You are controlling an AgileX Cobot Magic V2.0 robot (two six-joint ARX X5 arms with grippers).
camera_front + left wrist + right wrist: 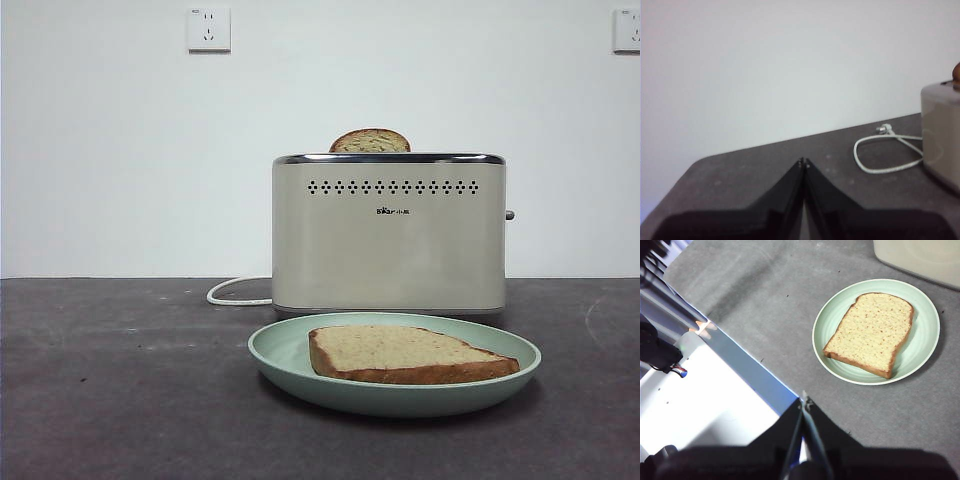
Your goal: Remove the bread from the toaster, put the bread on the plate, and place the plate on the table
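The bread (405, 353) lies flat on the mint-green plate (280, 352), which rests on the table (110, 390) in front of the cream toaster (389, 233). A second slice (370, 141) with a narrower dome sticks up from the toaster's slot. The right wrist view shows the bread (871, 333) on the plate (926, 335) from above, with my right gripper (804, 401) shut, empty and well away from it over the table's edge. My left gripper (804, 162) is shut and empty, off to the side of the toaster (941, 135). Neither gripper shows in the front view.
The toaster's white cord (236, 292) loops on the table beside it; it also shows in the left wrist view (886, 156). A white wall with sockets (209, 29) stands behind. The table's edge (747, 362) and a white surface below lie near my right gripper.
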